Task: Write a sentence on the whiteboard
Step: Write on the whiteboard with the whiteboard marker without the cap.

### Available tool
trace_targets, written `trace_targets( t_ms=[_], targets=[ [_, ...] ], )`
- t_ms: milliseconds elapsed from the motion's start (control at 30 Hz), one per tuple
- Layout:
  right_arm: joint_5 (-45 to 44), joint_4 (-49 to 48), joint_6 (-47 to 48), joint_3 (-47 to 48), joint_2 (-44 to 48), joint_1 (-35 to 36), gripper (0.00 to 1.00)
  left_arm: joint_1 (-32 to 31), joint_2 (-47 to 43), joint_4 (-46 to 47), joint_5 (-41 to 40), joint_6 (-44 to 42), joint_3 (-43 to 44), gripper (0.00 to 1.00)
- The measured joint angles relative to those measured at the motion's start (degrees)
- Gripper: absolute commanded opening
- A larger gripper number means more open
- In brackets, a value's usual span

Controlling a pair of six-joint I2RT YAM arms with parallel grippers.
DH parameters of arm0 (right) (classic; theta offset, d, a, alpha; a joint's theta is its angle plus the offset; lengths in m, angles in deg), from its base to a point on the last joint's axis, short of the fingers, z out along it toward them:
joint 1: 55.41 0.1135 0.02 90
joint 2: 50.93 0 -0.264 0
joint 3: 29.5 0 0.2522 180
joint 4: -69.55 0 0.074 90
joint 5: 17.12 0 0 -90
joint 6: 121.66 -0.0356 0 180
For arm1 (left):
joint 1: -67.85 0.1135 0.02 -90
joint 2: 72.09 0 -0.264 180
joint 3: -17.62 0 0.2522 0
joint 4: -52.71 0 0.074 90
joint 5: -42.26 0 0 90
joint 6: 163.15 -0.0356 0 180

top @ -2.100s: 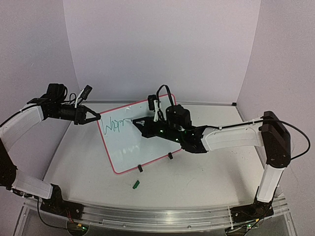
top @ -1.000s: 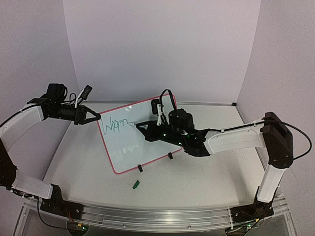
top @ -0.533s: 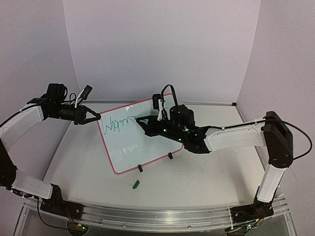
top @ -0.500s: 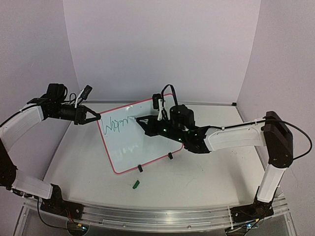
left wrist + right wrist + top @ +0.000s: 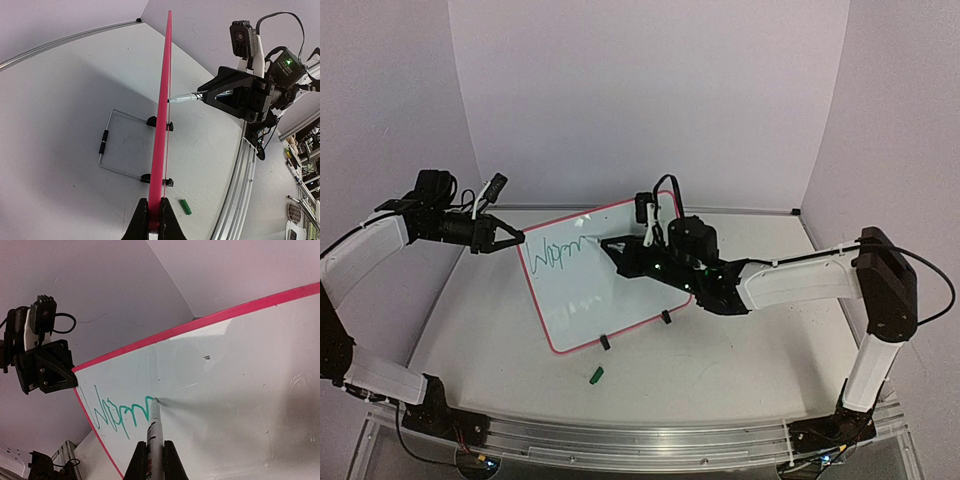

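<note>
Green handwritten script [image 5: 117, 412], roughly "Wipm", tops the glossy white pink-framed whiteboard [image 5: 582, 300] standing on the counter [image 5: 740, 350]. Our left pincer [image 5: 522, 238] clamps its far-left corner to steady it; our right pincer [image 5: 607, 244] squeezes the slim grey marker [image 5: 153, 432], tip on the board.

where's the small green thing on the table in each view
top external: green piece low centre, in front of the whiteboard.
left wrist: green piece at the bottom, right of the edge-on whiteboard.
right wrist: not in it.
shared landmark: the whiteboard's pink frame, in all three.
</note>
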Motion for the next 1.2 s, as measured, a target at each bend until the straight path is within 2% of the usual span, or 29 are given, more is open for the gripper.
trace_targets(
  t_ms=[933,1200],
  targets=[
    [0.75,-1.21,-1.26,-4.78,1.07,0.00,0.00,0.00,0.00,0.00,-0.21,0.02,0.00,0.00],
    [1.83,1.98,0.70,-5.96,5.20,-0.35,0.00,0.00,0.00,0.00,-0.15,0.00,0.00,0.00]
  ],
)
